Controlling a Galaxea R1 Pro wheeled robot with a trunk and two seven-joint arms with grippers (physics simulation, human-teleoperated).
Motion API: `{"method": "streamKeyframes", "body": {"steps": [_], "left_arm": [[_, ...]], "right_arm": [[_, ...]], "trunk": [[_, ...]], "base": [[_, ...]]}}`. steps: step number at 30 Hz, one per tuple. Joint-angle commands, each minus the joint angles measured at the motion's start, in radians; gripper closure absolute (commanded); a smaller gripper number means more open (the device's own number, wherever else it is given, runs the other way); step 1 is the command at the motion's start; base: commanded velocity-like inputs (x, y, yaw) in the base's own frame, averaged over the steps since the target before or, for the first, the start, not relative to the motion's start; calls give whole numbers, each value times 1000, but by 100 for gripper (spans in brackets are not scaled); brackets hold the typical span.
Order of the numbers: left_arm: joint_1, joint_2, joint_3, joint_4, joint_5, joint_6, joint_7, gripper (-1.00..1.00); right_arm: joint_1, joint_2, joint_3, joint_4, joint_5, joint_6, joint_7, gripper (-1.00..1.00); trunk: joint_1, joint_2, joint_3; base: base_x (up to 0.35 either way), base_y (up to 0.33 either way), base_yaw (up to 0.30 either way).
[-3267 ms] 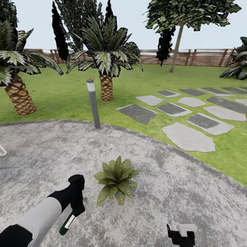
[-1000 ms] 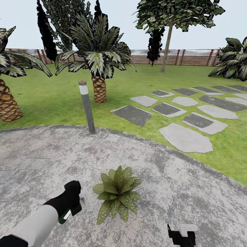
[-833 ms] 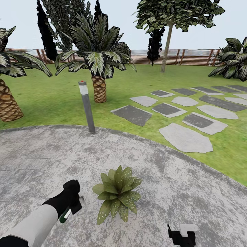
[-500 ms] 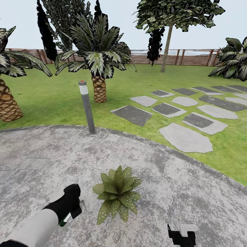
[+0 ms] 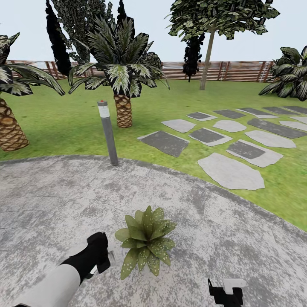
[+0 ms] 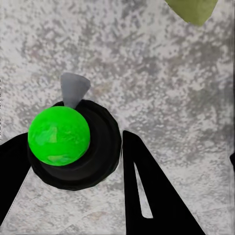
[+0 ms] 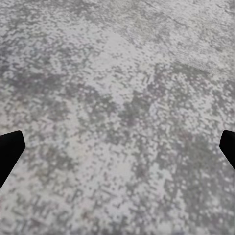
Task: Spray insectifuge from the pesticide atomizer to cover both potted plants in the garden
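While the left gripper clasps the pesticide atomizer between its two black fingers, the bottle sits just beside the potted plant, on the arm's side of it. Seen end-on from the left wrist, the atomizer is a round, glossy green cap in a black collar, with a small grey nozzle pointing away; in the head view only a white sliver of it shows below the wrist. Judged from its slim, rigid form, it should be light and stiff but smooth-walled and apt to twist, so a hold low on the body, clear of the nozzle, seems best. The plant is a low rosette of pointed, white-speckled leaves, soft and easily bent. It stands on the patio, mottled grey and rough. The right gripper, well apart from the plant, has its fingertips spread wide over bare paving, holding nothing.
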State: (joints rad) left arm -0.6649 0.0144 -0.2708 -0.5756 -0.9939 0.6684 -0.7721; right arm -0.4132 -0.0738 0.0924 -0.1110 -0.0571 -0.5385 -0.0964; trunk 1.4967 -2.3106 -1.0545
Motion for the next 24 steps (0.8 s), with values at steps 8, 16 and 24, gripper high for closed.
{"method": "streamKeyframes", "body": {"steps": [8,16,24], "left_arm": [[-1,11,7,-4,0,6,-12,100],[-3,9,21,-4,6,7,-15,100],[-11,4,76,-7,11,7,-16,100]], "right_arm": [[0,0,9,0,-6,-3,-5,-100],[0,-1,9,0,-6,-3,-5,-100],[0,-1,9,0,-6,-3,-5,-100]], "trunk": [[0,0,-1],[0,0,-1],[0,0,-1]], "base": [[0,0,0],[0,0,0],[0,0,0]]}}
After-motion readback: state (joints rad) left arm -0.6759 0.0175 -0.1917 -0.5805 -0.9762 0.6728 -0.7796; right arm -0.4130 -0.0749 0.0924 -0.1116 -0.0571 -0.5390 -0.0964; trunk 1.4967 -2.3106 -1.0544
